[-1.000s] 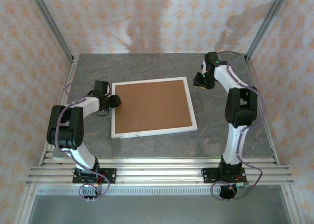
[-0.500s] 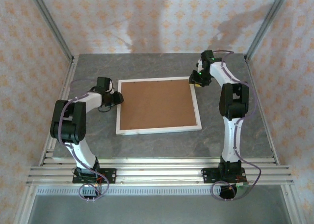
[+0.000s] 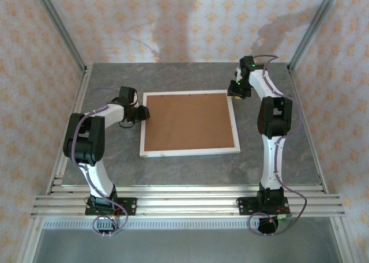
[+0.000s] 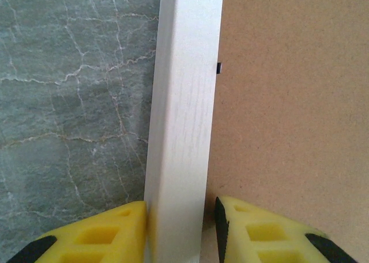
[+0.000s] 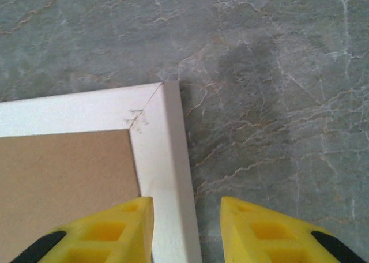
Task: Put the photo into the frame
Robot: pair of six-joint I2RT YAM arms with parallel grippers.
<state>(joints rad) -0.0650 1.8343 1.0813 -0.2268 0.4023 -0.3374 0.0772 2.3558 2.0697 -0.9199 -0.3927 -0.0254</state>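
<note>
Frame (image 3: 190,153) lay centre-picture, backing board (image 3: 187,121) uppermost. Left tool (image 4: 180,208) clamped its left rail; right tool (image 5: 187,202) stood apart astride upper-right corner, best closed squarely before any lift.

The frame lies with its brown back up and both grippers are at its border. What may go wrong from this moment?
1. The left gripper pinches only the narrow left border of the frame; a lift from there may twist it or let it slip.
2. The right gripper is open but offset, one finger above the border; lowering now may press on the frame near its scuffed corner joint.
</note>
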